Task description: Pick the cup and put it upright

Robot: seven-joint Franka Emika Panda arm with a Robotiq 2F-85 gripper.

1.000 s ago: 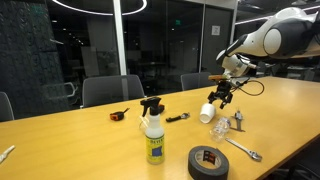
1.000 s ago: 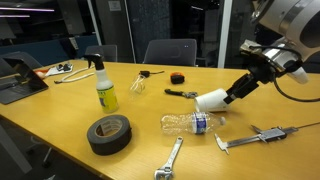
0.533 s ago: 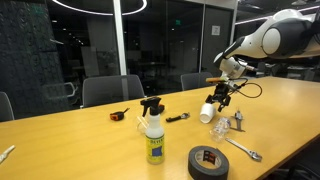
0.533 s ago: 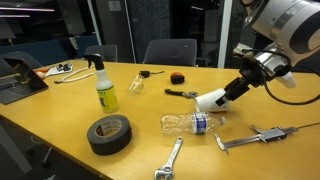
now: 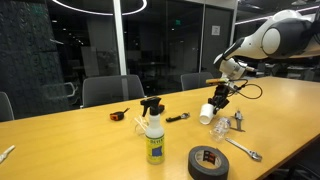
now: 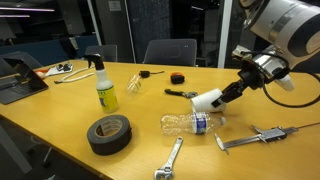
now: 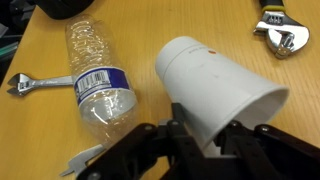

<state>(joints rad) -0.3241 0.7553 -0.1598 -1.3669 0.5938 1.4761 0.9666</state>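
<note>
The end effector is clamped on the cup. One finger is inside the open wider end, the other outside its wall, and the narrow base points away. The cup is lying on its side, on the worktop. Just beside it a clear plastic bottle lies flat, with a caliper near its cap end. Farther out from the end effector sits a black tape roll, and beyond that stands a spray bottle.
</note>
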